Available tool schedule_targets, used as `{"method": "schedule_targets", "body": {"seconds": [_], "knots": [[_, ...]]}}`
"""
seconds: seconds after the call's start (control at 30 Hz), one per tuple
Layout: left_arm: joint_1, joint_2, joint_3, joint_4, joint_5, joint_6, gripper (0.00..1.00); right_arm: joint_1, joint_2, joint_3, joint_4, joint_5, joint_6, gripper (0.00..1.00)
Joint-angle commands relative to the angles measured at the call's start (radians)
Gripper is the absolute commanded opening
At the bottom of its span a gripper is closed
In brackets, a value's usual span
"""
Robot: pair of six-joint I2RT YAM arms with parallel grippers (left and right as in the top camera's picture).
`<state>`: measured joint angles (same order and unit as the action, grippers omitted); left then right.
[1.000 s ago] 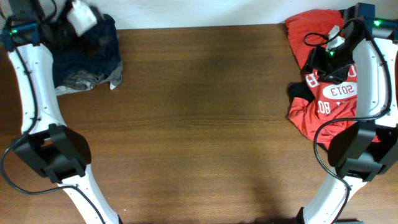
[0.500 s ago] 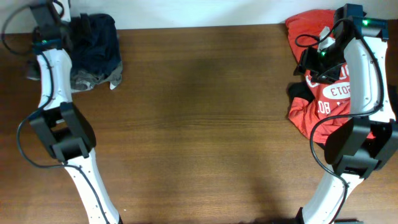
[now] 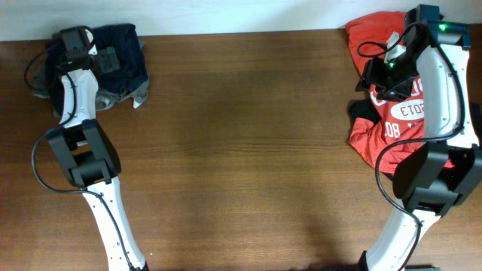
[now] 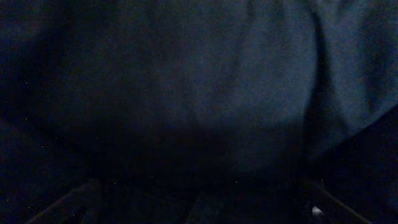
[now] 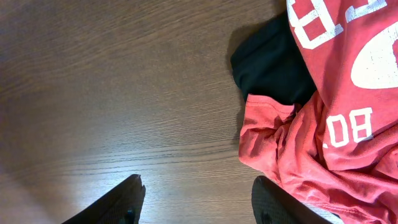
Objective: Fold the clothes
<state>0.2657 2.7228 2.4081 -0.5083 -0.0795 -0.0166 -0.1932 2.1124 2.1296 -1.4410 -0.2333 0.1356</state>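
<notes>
The dark navy shorts [image 3: 124,56] lie bunched at the table's back left corner, on top of a grey-brown garment [image 3: 102,96]. My left gripper [image 3: 102,59] is down on this pile. In the left wrist view navy cloth [image 4: 199,93] fills the frame, and the fingers show only dimly, spread wide at the bottom corners. The red jersey with white lettering [image 3: 399,120] lies at the back right, with a black garment [image 3: 361,111] under its left edge. My right gripper [image 5: 199,199] is open and empty over bare wood, just left of the jersey [image 5: 329,124] and the black garment [image 5: 273,62].
The brown wooden table [image 3: 241,150] stretches between the two piles. A white wall runs along its far edge. Both arm bases stand at the front corners, and the right arm [image 3: 437,90] crosses over the jersey.
My left arm has swung in from the far left edge and come down onto the navy pile. My right arm shifted slightly a second ago and has since stayed still.
</notes>
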Motion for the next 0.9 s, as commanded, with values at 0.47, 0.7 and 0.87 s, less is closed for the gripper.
{"method": "schedule_targets", "body": {"seconds": [0.47, 0.7, 0.87], "knots": [[0.035, -0.027, 0.149, -0.209, -0.056, 0.112, 0.99, -0.003, 0.003, 0.016, 0.064, 0.026, -0.008, 0.71], [0.017, -0.23, 0.174, -0.362, -0.055, 0.11, 0.99, -0.03, -0.009, 0.158, 0.053, 0.047, -0.062, 0.9], [-0.035, -0.435, 0.174, -0.49, 0.002, 0.107, 0.99, -0.057, -0.032, 0.467, -0.076, 0.065, -0.11, 0.99]]}}
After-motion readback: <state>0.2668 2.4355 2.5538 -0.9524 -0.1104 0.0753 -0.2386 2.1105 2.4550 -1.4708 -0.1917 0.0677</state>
